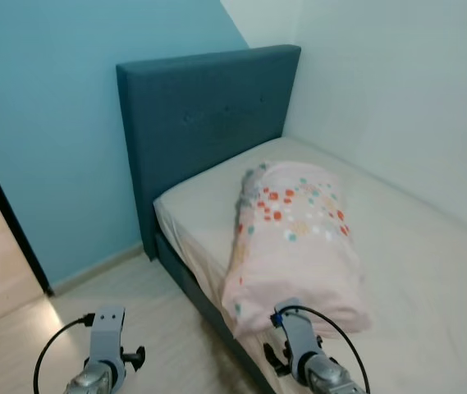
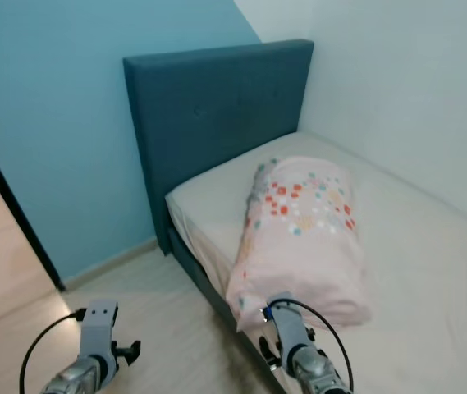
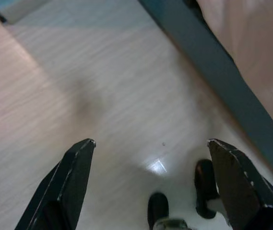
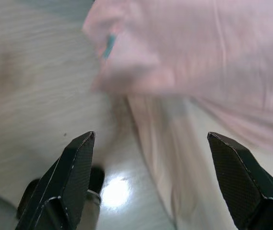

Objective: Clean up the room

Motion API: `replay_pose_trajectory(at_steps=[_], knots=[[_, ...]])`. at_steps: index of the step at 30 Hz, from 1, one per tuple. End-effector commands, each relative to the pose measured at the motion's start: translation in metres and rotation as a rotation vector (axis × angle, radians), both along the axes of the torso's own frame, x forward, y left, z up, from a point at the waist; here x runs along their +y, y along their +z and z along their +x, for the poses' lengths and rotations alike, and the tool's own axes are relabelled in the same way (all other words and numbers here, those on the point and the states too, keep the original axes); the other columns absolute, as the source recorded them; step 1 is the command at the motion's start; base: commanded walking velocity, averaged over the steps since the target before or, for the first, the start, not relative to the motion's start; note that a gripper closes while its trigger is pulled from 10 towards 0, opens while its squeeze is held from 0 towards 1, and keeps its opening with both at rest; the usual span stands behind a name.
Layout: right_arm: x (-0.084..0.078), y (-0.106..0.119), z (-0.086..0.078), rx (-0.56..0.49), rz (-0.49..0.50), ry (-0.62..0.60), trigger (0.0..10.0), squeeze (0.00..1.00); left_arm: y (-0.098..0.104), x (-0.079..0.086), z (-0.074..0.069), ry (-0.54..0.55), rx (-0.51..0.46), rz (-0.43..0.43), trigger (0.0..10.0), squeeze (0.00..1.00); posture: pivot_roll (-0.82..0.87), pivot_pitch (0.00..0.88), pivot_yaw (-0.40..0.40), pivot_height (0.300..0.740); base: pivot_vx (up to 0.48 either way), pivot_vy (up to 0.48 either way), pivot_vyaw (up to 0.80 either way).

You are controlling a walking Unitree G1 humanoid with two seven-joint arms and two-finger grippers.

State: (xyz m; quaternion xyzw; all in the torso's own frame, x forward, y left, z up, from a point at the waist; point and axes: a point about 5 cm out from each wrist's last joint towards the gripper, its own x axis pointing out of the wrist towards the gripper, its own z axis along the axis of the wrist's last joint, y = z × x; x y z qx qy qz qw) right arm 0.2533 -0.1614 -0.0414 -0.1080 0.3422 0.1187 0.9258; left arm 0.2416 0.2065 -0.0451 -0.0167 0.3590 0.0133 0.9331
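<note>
Pink pillow (image 1: 295, 238) on bed (image 1: 430, 271), right pincer (image 4: 150, 184) spread open over its hanging corner, left pincer (image 3: 150, 187) open above pale floor (image 3: 78, 86), wrist view showing bed frame (image 3: 213, 72).

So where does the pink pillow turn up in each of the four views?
Left eye view: pink pillow lies mid-frame on the bed, its near end overhanging the mattress edge above the right hand.
Right eye view: the pillow sits at centre, same pose.
Left wrist view: pale fabric at the upper corner; cannot tell whether it is pillow or sheet.
Right wrist view: the pillow looms blurred beyond the open right hand.
Shared landmark: the blue bed frame.
</note>
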Motion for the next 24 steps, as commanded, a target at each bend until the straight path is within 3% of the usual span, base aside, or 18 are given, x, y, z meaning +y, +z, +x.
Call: replay_pose_trajectory(at_steps=[1, 16, 21, 24], knots=[[0.000, 0.000, -0.001, -0.001, -0.005, 0.007, 10.0, 0.00, -0.002, -0.004, -0.002, -0.004, 0.010, -0.009, 10.0, 0.00, -0.03, 0.000, -0.075, 0.727, 0.480, 0.000, 0.00], [-0.005, 0.001, 0.001, -0.006, 0.014, -0.044, 10.0, 0.00, -0.007, 0.003, -0.010, 0.017, 0.043, -0.001, 10.0, 0.00, -0.04, 0.000, -0.061, 0.727, 0.480, 0.000, -0.03], [-0.011, 0.002, 0.002, -0.010, 0.038, -0.096, 10.0, 0.00, -0.009, 0.005, -0.013, 0.024, 0.054, 0.006, 10.0, 0.00, -0.04, 0.000, -0.056, 0.727, 0.480, 0.000, 0.00], [-0.021, 0.011, 0.011, -0.057, 0.055, -0.154, 10.0, 0.00, -0.006, 0.010, -0.011, 0.078, 0.035, -0.011, 10.0, 0.00, -0.04, 0.000, -0.052, 0.727, 0.081, 0.000, -0.53]])
